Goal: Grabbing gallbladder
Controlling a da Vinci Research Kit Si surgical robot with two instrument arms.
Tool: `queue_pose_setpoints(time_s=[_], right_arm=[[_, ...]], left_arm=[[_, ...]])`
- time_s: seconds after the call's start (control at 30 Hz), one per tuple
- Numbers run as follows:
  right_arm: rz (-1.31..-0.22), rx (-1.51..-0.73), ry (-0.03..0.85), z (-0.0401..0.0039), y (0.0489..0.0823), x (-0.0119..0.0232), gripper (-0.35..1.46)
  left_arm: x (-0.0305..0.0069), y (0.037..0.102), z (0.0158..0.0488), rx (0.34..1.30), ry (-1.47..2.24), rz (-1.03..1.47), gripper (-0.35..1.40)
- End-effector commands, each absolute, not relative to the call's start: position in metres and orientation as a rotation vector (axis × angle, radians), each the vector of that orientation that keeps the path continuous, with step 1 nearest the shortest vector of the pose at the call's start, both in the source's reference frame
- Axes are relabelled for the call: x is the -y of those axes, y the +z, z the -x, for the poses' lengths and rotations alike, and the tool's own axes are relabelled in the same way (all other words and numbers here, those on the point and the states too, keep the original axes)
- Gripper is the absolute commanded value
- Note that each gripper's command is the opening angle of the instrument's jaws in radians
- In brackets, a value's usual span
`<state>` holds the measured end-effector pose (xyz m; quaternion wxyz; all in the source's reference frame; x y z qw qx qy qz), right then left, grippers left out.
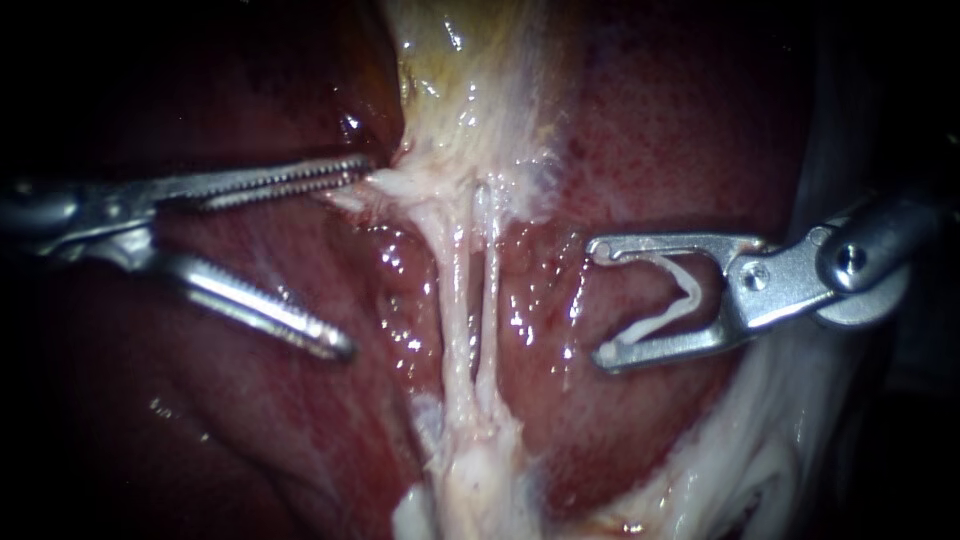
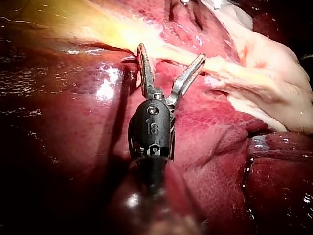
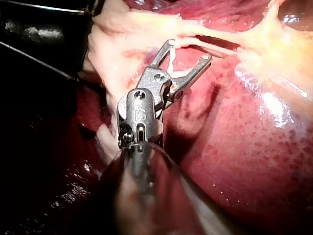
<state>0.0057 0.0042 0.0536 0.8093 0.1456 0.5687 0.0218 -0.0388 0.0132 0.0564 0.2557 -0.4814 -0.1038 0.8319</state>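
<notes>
— Gallbladder (image 1: 470, 70) is sitting where, endoscope view?
— At 12 o'clock. Left instrument (image 1: 355, 258) is gaping wide at 9, gripping nothing; right instrument (image 1: 598, 300), at 3, is holding a white clip (image 1: 680, 295).
— Left wrist view?
— Gallbladder is lying just ahead of it.
— Right wrist view?
— Same clip, showing inside its tip.

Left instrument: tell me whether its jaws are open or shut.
Open. The left instrument shows a wide gap between its jaws, gripping nothing.
</notes>
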Motion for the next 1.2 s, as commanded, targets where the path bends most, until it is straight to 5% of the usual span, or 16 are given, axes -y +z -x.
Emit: queue_pose_setpoints(time_s=[0.03, 0.33, 0.57, 0.93, 1.2], right_arm=[[-0.311, -1.216, 0.047, -0.0056, 0.0536, -0.0042, 0.5], [-0.311, -1.216, 0.047, -0.0056, 0.0536, -0.0042, 0.5], [-0.311, -1.216, 0.047, -0.0056, 0.0536, -0.0042, 0.5], [-0.311, -1.216, 0.047, -0.0056, 0.0536, -0.0042, 0.5], [-0.311, -1.216, 0.047, -0.0056, 0.0536, -0.0042, 0.5]], left_arm=[[-0.0134, 0.057, 0.0387, 0.28, 2.257, 1.304, 1.2], [-0.0155, 0.0615, 0.0383, 0.288, 2.217, 1.252, 1.03], [-0.015, 0.0618, 0.0384, 0.332, 2.206, 1.196, 0.72], [-0.0143, 0.0607, 0.038, 0.357, 2.148, 1.12, -0.35], [-0.0137, 0.0592, 0.0379, 0.359, 2.116, 1.064, -0.35]])
